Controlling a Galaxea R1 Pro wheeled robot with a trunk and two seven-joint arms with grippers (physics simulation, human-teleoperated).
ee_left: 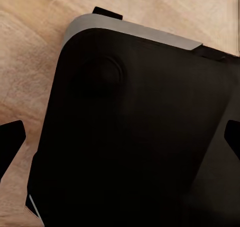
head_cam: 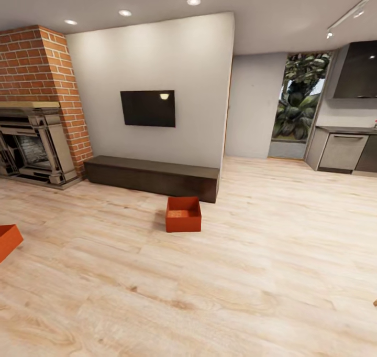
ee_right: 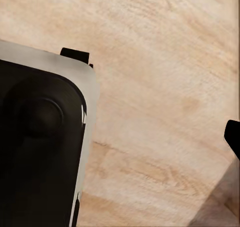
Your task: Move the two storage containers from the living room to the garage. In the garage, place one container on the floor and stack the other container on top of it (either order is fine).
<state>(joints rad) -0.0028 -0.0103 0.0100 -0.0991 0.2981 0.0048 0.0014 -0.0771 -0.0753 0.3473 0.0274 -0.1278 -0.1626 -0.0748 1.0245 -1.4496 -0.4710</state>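
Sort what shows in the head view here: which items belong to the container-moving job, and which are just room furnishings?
Belongs to the job:
- storage container on the wood floor before the bench
- second storage container, cut off at the picture's left edge

Just furnishings:
- wall TV
- dark low bench
- brick fireplace
- kitchen cabinets
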